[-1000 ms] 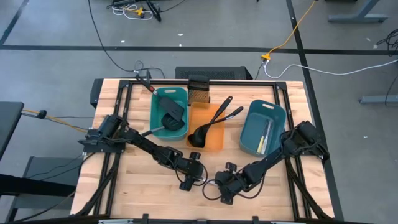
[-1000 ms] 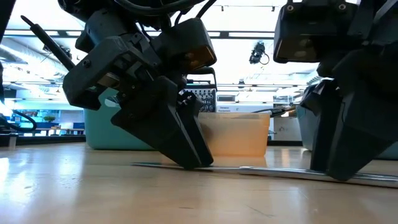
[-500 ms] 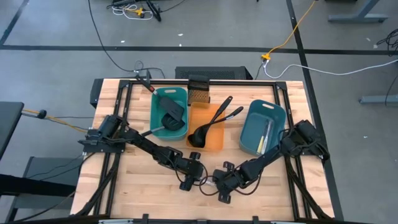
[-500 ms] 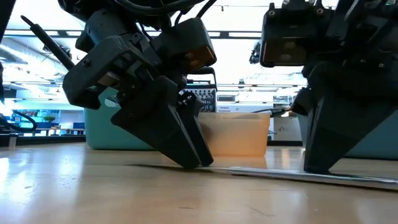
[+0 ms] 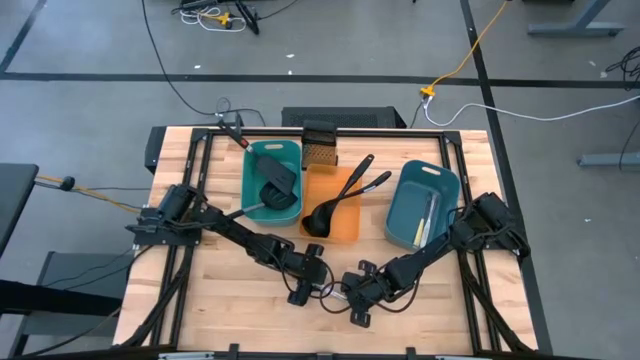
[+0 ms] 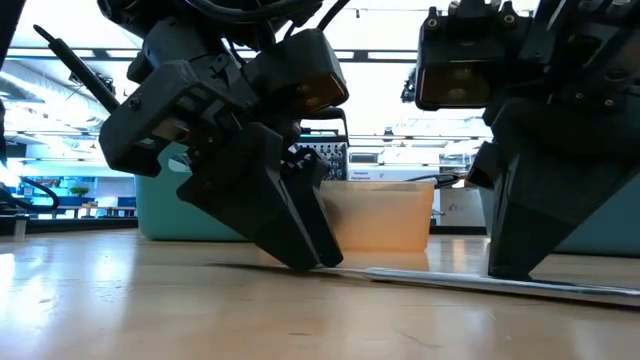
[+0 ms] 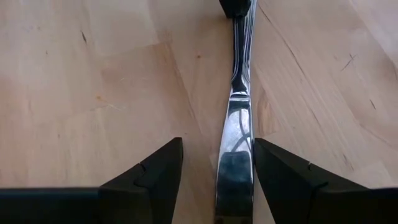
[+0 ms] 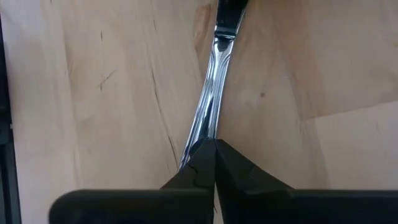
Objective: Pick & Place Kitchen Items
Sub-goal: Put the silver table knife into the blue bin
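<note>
- High view: wooden surface (image 5: 215, 300); teal tray (image 5: 272, 182) holding black-headed spatulas (image 5: 276, 178); orange tray (image 5: 335, 215) holding two black ladles (image 5: 340, 200); blue tray (image 5: 420, 205) holding pale cutlery (image 5: 426, 220); small dark mesh box (image 5: 319, 152) behind the trays. Left claw (image 5: 305, 290) and right claw (image 5: 350, 297) meet low at the surface's front middle.
- Low view: silvery knife (image 6: 470, 282) lying flat on the surface, both claws down at it.
- Left wrist view: left claw (image 7: 216, 171) spread wide, fingers (image 7: 152, 180) either side of the knife (image 7: 236, 149), not gripping.
- Right wrist view: right claw (image 8: 215, 165) pinched closed on the knife (image 8: 210, 118) handle.
</note>
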### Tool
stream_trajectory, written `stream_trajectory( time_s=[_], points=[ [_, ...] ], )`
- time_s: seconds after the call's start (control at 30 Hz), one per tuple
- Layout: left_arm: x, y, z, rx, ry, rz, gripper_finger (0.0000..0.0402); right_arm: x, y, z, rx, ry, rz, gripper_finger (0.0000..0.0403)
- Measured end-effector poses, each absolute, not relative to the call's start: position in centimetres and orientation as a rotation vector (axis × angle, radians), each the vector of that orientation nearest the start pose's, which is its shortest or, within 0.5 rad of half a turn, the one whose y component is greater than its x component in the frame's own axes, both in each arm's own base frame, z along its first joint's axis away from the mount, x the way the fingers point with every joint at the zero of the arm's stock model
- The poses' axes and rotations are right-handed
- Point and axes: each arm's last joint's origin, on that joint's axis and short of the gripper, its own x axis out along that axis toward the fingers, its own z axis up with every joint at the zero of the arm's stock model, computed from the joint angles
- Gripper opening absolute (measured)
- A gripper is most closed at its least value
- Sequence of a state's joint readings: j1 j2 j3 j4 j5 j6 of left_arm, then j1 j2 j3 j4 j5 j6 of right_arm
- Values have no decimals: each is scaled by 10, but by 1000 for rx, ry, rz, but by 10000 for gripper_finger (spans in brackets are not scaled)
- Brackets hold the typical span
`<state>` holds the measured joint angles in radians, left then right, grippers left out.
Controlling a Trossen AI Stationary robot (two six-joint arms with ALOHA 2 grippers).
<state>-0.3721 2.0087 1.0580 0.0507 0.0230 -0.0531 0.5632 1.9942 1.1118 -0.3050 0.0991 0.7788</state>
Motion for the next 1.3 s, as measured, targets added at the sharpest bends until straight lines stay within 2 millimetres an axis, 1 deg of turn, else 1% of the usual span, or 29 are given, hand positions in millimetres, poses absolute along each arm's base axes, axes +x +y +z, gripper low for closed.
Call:
stream_trajectory(
  time_s=[0.23, 0.33, 0.57, 0.67, 0.83, 0.93, 1.13, 1.3],
  points=[
    [354, -141, 101, 103, 942, -348, 204, 312, 193, 104, 292, 1191, -62, 12],
    [350, -144, 100, 133, 966, -323, 202, 312, 193, 104, 280, 1175, -82, 12],
    [344, -150, 99, 149, 988, -271, 186, 313, 188, 101, 270, 1156, -132, 13],
    [343, -150, 99, 141, 997, -235, 159, 314, 188, 101, 260, 1150, -130, 13],
    [343, -149, 98, 141, 1005, -198, 87, 313, 188, 103, 257, 1141, -123, 13],
    [343, -149, 98, 137, 1005, -175, 53, 313, 188, 104, 257, 1138, -122, 13],
    [343, -149, 98, 92, 1008, -164, 10, 314, 188, 107, 222, 1129, -69, 17],
    [344, -149, 99, 80, 1007, -180, 9, 314, 188, 117, 225, 1098, -40, 29]
  ],
)
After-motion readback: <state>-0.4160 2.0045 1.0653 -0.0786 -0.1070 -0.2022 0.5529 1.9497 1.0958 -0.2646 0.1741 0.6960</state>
